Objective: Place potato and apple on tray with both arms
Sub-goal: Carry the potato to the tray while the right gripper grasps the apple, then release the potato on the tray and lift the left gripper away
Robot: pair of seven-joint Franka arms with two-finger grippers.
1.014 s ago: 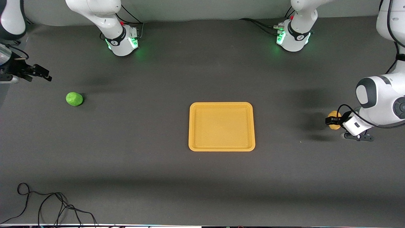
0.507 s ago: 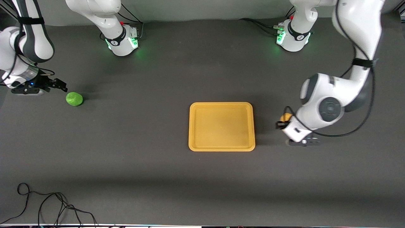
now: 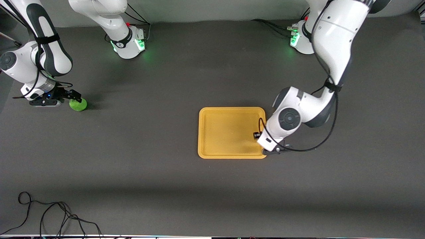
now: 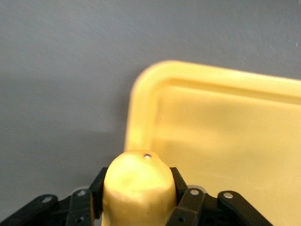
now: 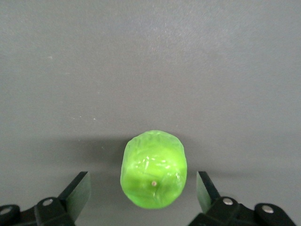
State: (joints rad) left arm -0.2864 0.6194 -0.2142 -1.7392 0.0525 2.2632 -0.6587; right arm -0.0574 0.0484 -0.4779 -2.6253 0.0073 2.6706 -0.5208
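The left hand pinches the yellow-tan oval potato over the flat yellow-orange tray's rim, seen only by its wrist. The right hand is spread around the green ridged apple on the dark desk.

apple: bright green, faintly ridged, pale glints | potato: yellow-tan, plain | tray: yellow-orange, plain | table: dark grey, matte | arms: white, dark grey joints | left pincer: black | right pincer: black | bases: green lights | cables: black
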